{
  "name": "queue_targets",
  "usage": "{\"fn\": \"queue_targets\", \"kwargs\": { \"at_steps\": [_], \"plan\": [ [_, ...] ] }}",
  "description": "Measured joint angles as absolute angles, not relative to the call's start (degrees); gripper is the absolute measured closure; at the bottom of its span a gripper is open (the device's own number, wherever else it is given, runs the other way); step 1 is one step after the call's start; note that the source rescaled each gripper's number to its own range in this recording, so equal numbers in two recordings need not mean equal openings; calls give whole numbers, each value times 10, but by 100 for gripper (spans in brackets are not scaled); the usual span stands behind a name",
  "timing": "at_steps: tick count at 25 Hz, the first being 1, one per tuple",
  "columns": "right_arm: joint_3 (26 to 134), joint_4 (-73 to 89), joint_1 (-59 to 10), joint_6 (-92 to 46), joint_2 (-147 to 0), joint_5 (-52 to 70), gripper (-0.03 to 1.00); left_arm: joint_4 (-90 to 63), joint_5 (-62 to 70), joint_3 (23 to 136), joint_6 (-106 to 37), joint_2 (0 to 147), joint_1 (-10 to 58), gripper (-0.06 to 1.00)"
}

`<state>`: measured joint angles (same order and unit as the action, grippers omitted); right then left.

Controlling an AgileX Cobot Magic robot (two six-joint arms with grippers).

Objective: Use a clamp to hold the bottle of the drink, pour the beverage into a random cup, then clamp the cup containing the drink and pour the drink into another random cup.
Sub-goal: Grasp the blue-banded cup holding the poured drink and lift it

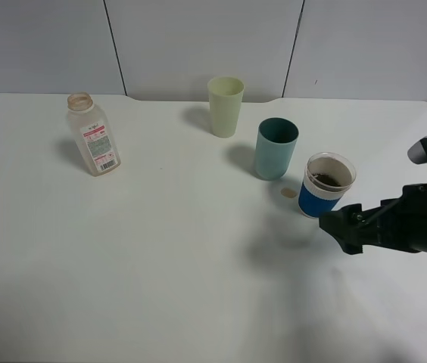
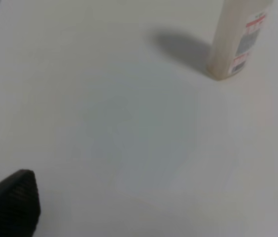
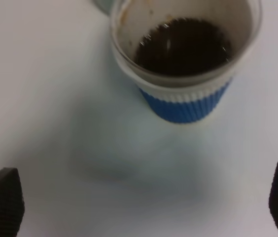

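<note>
The bottle (image 1: 92,134) stands upright and capless at the far left of the white table (image 1: 160,287). No liquid level shows in it. The cup with the blue sleeve (image 1: 325,186) stands at the right and holds the brown beverage (image 1: 330,179). My right gripper (image 1: 344,227) is open, just in front of this cup and apart from it. In the right wrist view the cup (image 3: 188,101) with the beverage (image 3: 183,47) sits ahead of the open gripper (image 3: 141,202). My left gripper (image 2: 151,207) is open and empty, well short of the bottle (image 2: 237,44). It is out of the high view.
A teal cup (image 1: 276,148) stands just left of and behind the blue-sleeved cup. A pale green cup (image 1: 225,106) stands farther back. Both are upright. A small tan spot (image 1: 289,193) lies on the table between the teal and blue-sleeved cups.
</note>
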<state>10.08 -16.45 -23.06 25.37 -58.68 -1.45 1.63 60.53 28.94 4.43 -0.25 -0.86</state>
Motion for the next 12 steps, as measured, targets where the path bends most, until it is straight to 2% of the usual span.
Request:
{"fn": "queue_targets", "kwargs": {
  "at_steps": [12],
  "plan": [
    [43,-153,-161,244,-587,-99,-3,16,605,289,44,-3,-9,-6]
  ]
}}
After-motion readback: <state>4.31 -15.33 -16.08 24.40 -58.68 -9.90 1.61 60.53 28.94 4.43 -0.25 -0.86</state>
